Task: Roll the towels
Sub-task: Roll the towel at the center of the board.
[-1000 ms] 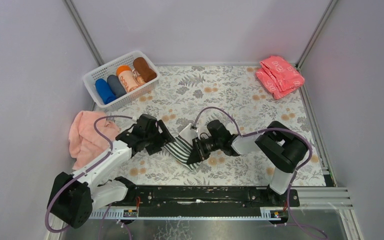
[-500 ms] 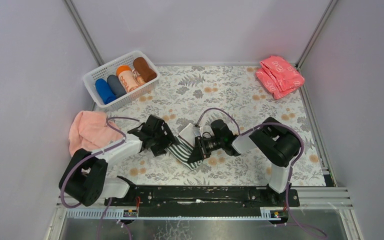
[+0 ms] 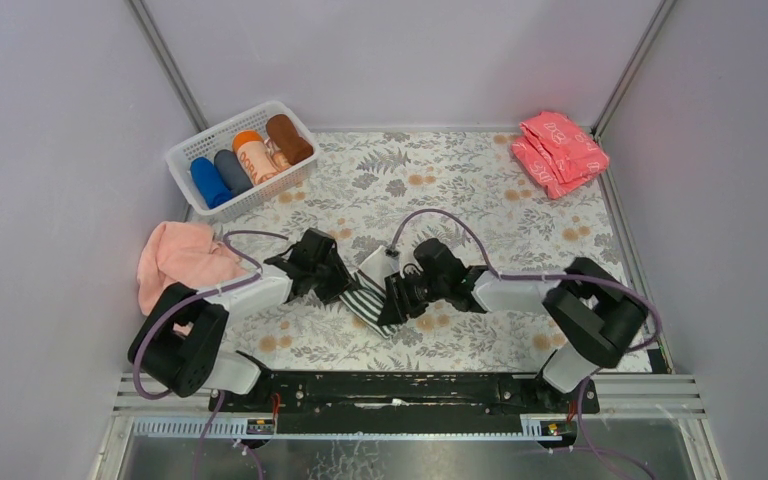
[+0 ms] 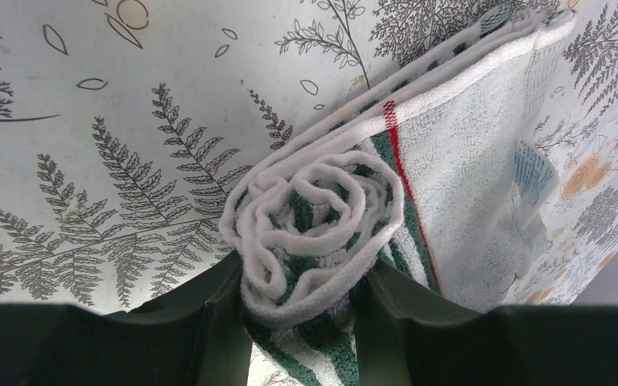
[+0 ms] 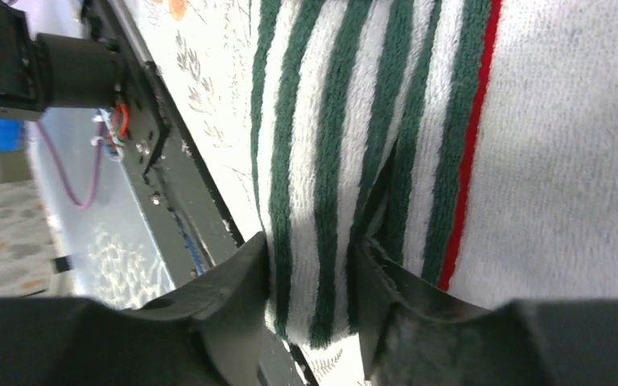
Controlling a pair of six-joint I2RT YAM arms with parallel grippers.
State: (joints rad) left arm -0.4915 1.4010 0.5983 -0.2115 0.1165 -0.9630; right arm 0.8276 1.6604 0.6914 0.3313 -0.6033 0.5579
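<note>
The half-rolled striped towel (image 3: 365, 300) lies mid-desk (image 3: 480, 200), its coiled end pinched by the left fingers (image 4: 209, 322) and a fold by the right fingers (image 5: 225, 297). Pink towel (image 3: 172, 262) lies left. The basket (image 3: 182, 158) of rolls stands behind, lettering unreadable.

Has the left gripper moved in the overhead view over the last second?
Yes. The left gripper has shifted right, farther from the pale pink crumpled cloth towel and onto the green-and-white striped cloth towel.

A white basket (image 3: 205, 143) sits on the fern-print mat (image 3: 440, 180).
</note>
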